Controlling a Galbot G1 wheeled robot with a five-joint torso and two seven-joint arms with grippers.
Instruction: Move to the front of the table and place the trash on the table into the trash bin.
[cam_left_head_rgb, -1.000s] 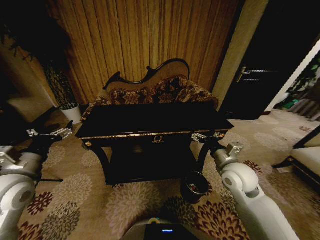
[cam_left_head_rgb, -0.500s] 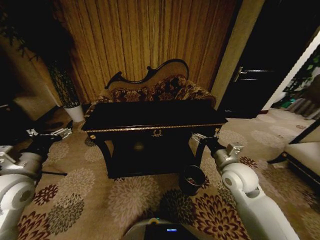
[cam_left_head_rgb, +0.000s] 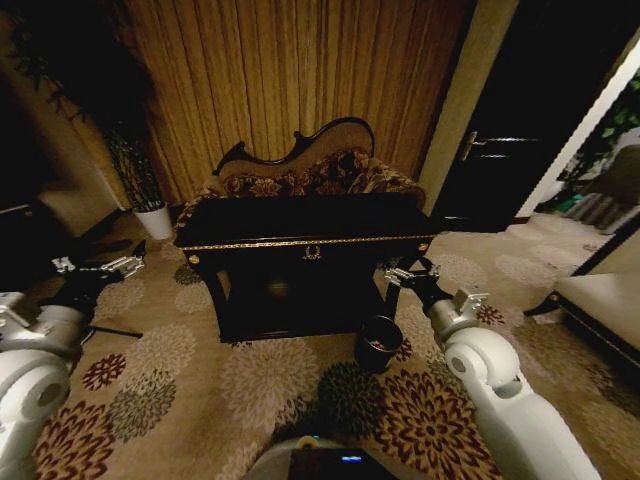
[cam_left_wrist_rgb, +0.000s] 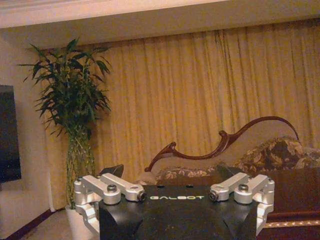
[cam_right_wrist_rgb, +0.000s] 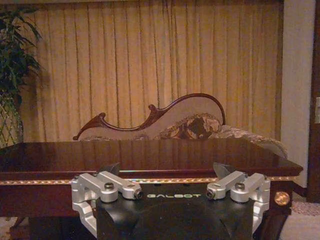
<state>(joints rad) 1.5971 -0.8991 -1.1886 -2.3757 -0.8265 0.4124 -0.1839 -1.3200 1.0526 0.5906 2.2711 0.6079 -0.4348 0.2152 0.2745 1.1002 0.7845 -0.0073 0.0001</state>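
The glossy black table (cam_left_head_rgb: 250, 226) with its gold trim stands ahead of me at the centre of the head view, and its bare polished top (cam_right_wrist_rgb: 150, 155) spreads out in the right wrist view. The trash is out of view. The small round trash bin (cam_left_head_rgb: 378, 343) sits on the carpet by the table's front right leg. My right gripper (cam_left_head_rgb: 405, 272) (cam_right_wrist_rgb: 167, 169) hangs open well above the bin, higher than the table's edge. My left gripper (cam_left_head_rgb: 100, 268) (cam_left_wrist_rgb: 170, 172) is open too, held out well left of the table.
A carved-back patterned sofa (cam_left_head_rgb: 300, 175) stands right behind the table against the curtain. A white plant pot (cam_left_head_rgb: 155, 222) with a tall plant is at the back left. A dark door (cam_left_head_rgb: 500, 150) and a cushioned seat (cam_left_head_rgb: 600, 305) are on the right. Flowered carpet lies between me and the table.
The whole picture has shifted: the table and bin look smaller and farther, so the camera has moved back. Both arms keep the same pose with open grippers.
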